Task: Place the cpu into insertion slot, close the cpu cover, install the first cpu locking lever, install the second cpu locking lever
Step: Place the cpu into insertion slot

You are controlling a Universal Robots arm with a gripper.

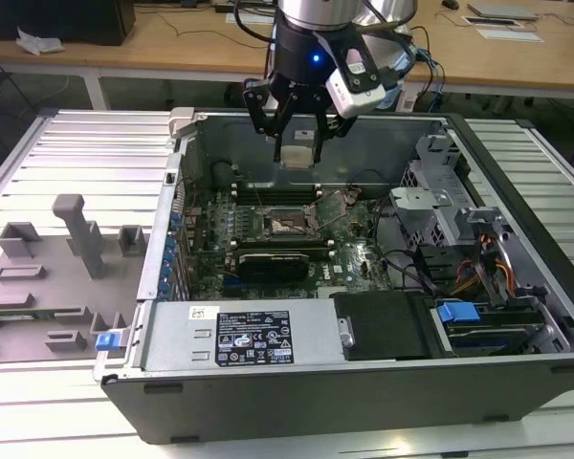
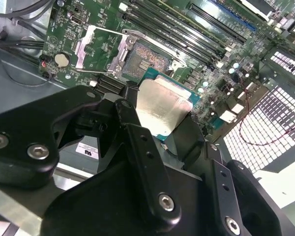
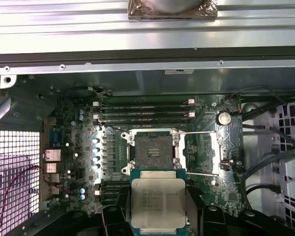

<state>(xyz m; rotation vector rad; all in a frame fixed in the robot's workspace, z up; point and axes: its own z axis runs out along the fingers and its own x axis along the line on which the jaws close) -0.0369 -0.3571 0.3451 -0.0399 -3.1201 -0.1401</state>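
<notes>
My gripper (image 1: 298, 145) hangs over the open computer case, shut on the cpu (image 1: 298, 151), a flat square chip with a silvery top and green edge. In both wrist views the black fingers (image 2: 137, 142) clamp the cpu (image 2: 162, 108) (image 3: 157, 201) by two opposite sides. The chip is held in the air, a little short of the insertion slot (image 3: 152, 150) (image 2: 145, 61) (image 1: 287, 225), whose contact field lies bare. The cpu cover (image 3: 201, 152) (image 2: 96, 49) is swung open beside the slot, lying as a grey frame over the green board.
Memory slots (image 3: 145, 112) run just beyond the socket. A long black ribbed block (image 1: 277, 258) lies on the board nearer the case's labelled front box (image 1: 258, 335). A drive cage and cables (image 1: 459, 239) fill the exterior view's right. A grey fixture plate (image 1: 48, 277) lies outside the case.
</notes>
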